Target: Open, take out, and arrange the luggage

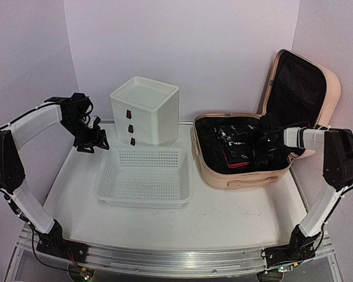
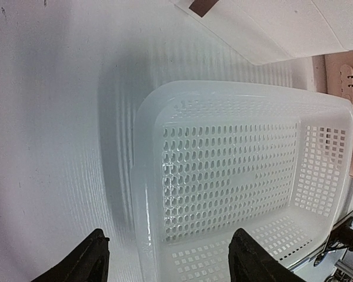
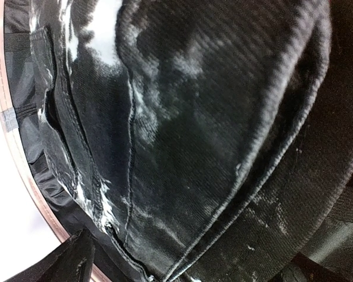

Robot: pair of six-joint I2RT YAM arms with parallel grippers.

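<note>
Now hovering with right gripper (image 1: 262,144) spread wide and empty over limp, glossy, probably slippery black folded fabric (image 3: 194,117) inside the large peach-pink hard-shell suitcase (image 1: 247,176), lying open at right rear; likely needing a pinch on a raised fold; holding left gripper (image 2: 169,249) parted, empty, above white mesh basket (image 2: 235,88).

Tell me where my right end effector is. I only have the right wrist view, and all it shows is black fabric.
Observer: The right end effector hangs open over the black clothing inside the open luggage.
Operator: Is anything else packed in there?
Observer: Yes, a pink item shows at the near edge of the black pile.
Operator: Where could I set things down?
Observer: A white mesh basket sits just left of the luggage, with nothing in it.
</note>
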